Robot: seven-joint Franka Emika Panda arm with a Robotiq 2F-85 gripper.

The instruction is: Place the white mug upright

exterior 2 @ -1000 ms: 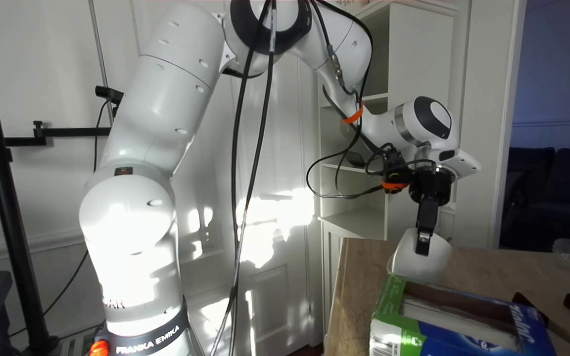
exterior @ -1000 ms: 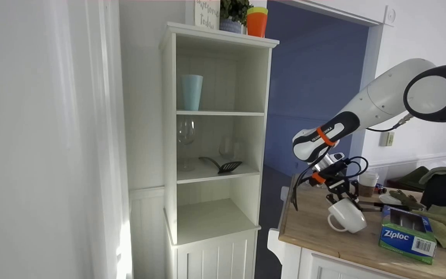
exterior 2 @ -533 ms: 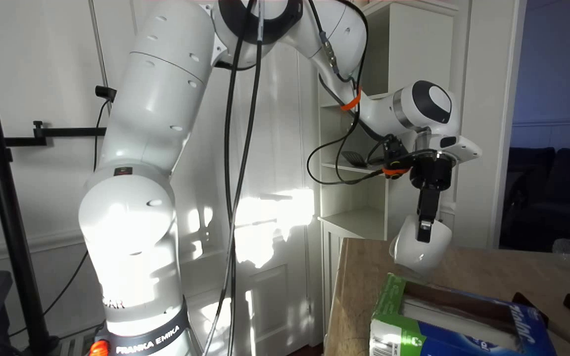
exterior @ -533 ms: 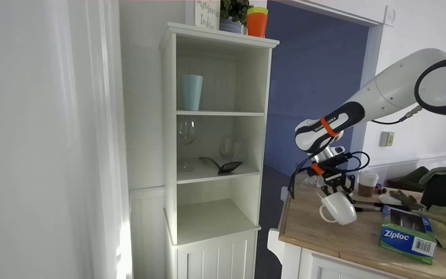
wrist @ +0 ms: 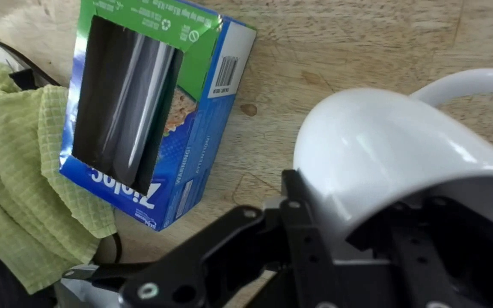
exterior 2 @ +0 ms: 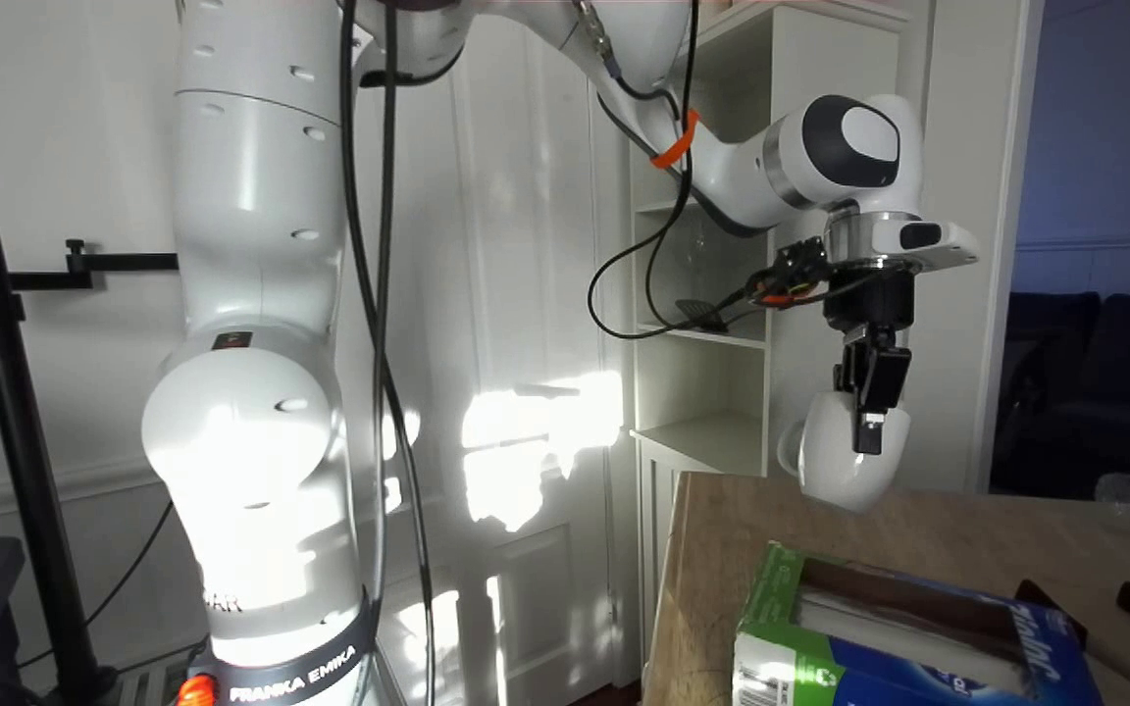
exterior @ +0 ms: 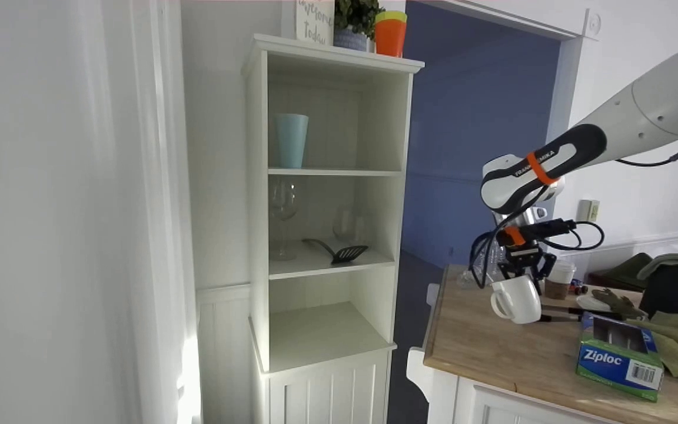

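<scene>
The white mug (wrist: 370, 141) is hanging tilted over the wooden counter (wrist: 357, 47), right half of the wrist view. Gripper (wrist: 349, 201) has it pinched tight by the wall, one finger in, one out. Ziploc box (wrist: 201, 128) sits upper left, green cloth (wrist: 15, 141) spilling off the left edge.

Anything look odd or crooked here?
Two things: the white mug hangs tilted, not upright, in the gripper above the counter, and a black spatula lies beside drinking glasses on a shelf, seemingly an unusual mix.
</scene>
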